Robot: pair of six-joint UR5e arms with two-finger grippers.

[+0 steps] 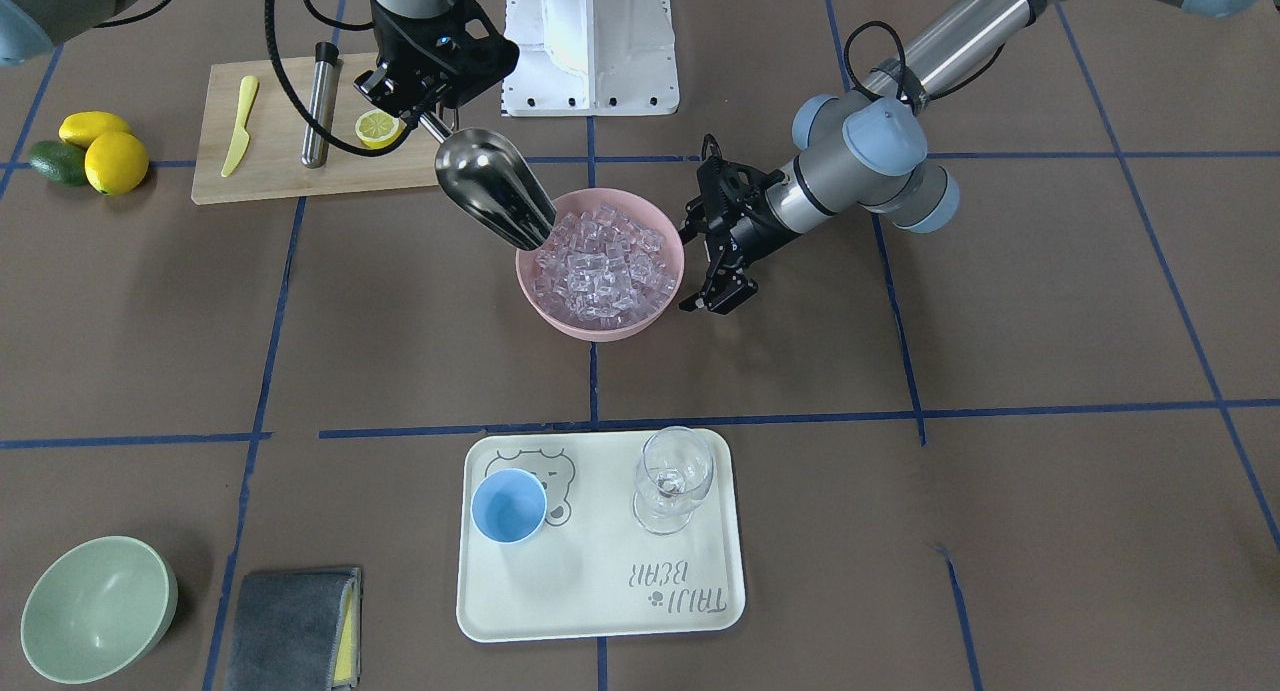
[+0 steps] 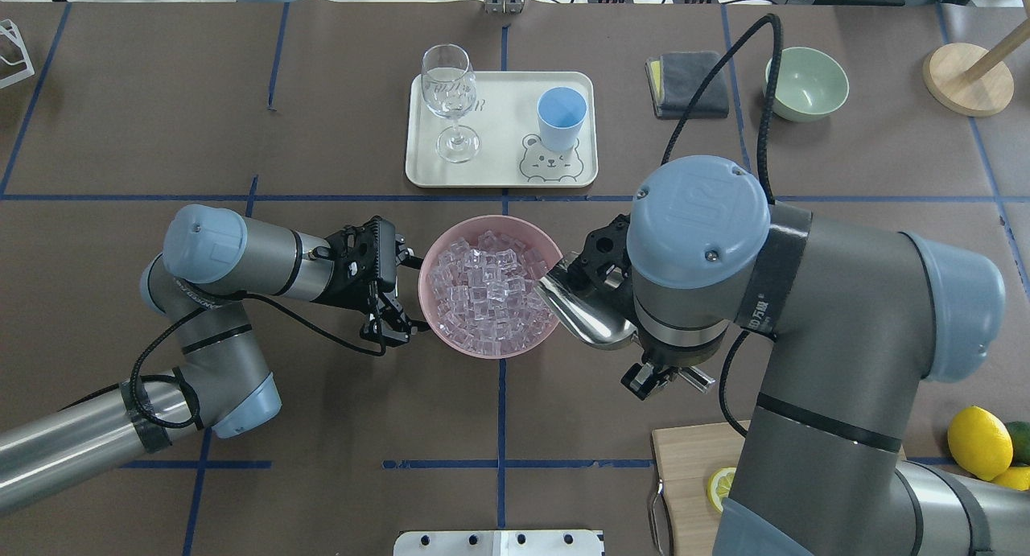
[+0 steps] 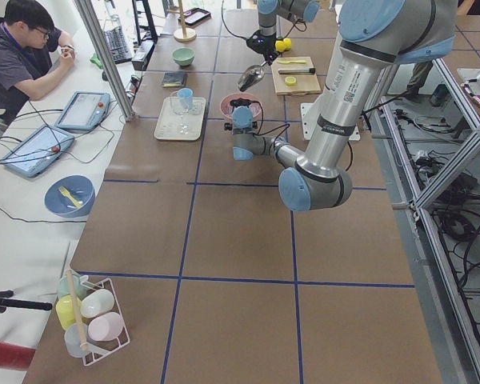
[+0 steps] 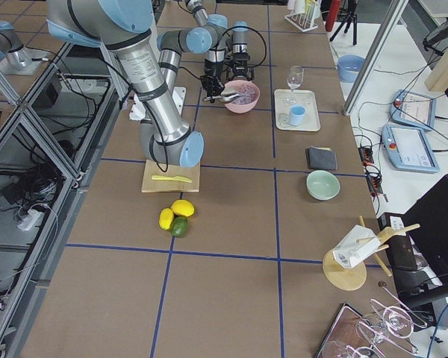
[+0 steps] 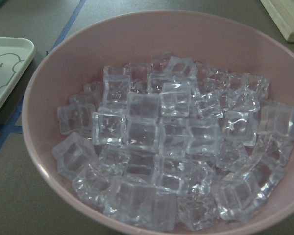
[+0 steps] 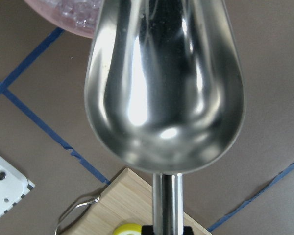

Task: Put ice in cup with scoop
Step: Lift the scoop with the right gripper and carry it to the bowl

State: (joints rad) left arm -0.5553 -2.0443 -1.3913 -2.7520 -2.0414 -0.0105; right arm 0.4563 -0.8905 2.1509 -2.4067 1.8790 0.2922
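Observation:
The ice (image 1: 600, 266) is a heap of clear cubes in a pink bowl (image 1: 560, 316) at the table's middle; it fills the left wrist view (image 5: 171, 137). My right gripper (image 1: 432, 121) is shut on the handle of the steel scoop (image 1: 495, 196). The scoop tilts down with its tip over the bowl's rim, and its pan (image 6: 166, 88) is empty. My left gripper (image 1: 693, 261) is open and empty, its fingers spread right beside the bowl's opposite side (image 2: 406, 294). The light-blue cup (image 1: 508, 506) stands upright and empty on a cream tray (image 1: 600, 611).
A clear stemmed glass (image 1: 672, 481) stands on the tray next to the cup. A pale green bowl (image 1: 95, 606) and a grey cloth (image 1: 290, 626) lie beside the tray. A wooden board (image 1: 270, 171) holds a yellow knife, a steel tube (image 1: 320, 116) and a lemon half; lemons (image 1: 110, 156) lie beside it.

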